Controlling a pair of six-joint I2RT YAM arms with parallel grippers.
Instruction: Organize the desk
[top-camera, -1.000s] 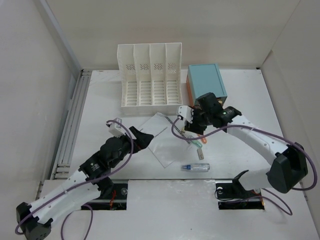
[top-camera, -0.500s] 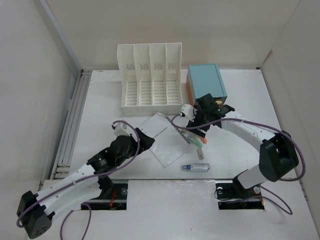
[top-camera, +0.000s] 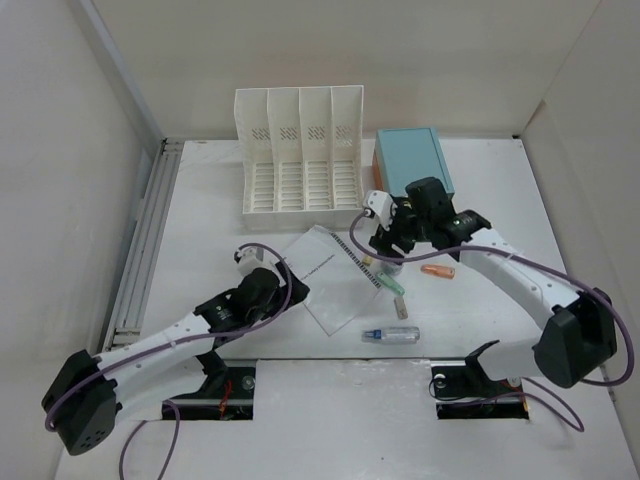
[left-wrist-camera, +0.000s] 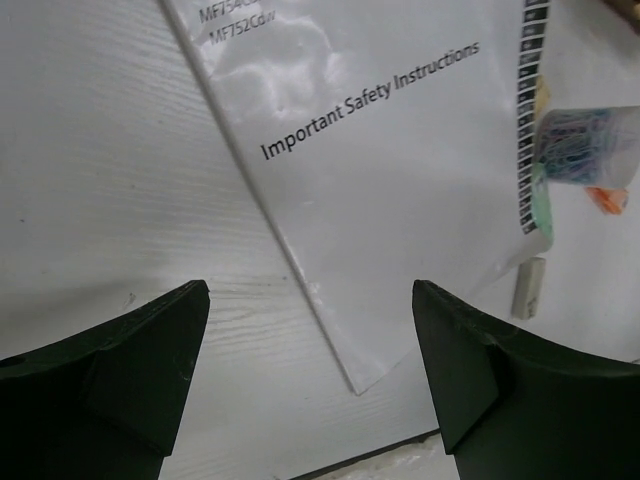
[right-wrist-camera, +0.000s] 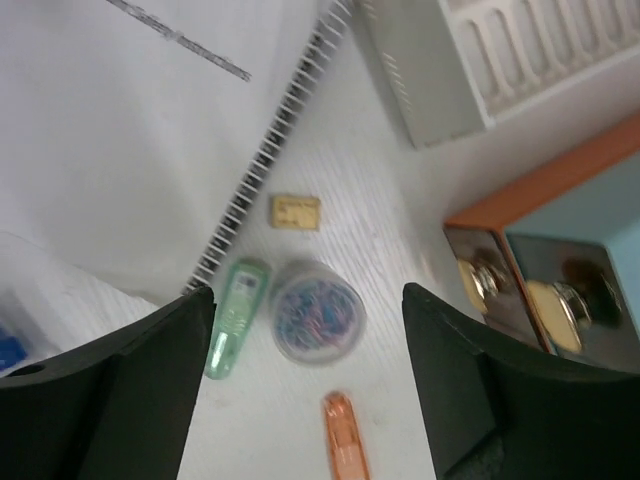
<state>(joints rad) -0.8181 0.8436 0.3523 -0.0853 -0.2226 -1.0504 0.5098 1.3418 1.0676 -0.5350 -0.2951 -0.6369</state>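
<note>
The left end effector is held wide open over a booklet, the right end effector wide open over a jar. Both things are laid on the table under the arms.

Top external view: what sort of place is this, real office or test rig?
Most likely a robot test cell dressed as an office. A white file rack, a teal-topped box and an "Important Safety Instructions" booklet sit on the desk, which plain white panels enclose.
</note>
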